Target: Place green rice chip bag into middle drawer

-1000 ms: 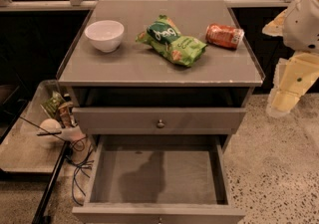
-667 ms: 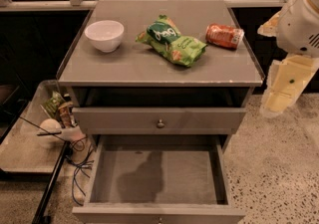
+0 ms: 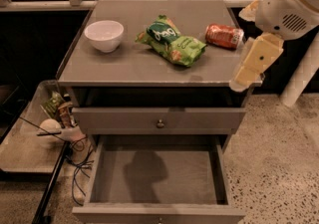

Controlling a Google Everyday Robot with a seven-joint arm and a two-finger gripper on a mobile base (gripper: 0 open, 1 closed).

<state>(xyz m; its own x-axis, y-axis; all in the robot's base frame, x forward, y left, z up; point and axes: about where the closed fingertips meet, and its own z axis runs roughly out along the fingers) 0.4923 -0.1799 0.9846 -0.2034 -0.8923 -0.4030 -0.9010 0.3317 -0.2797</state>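
The green rice chip bag lies crinkled on the grey cabinet top, near its middle. The middle drawer is pulled out at the bottom of the view; its flat floor is bare and shows only a shadow. My gripper is the cream part at the end of the white arm. It hangs over the right edge of the cabinet top, to the right of the bag and apart from it, just in front of the soda can.
A white bowl stands left of the bag, and an orange-red soda can lies to its right. A shut drawer panel with a round knob sits above the open drawer. A tray of small items and cables lie at the left.
The arm and gripper have moved left, from beside the cabinet to over its right edge. The bag, bowl, can and drawer have not moved.
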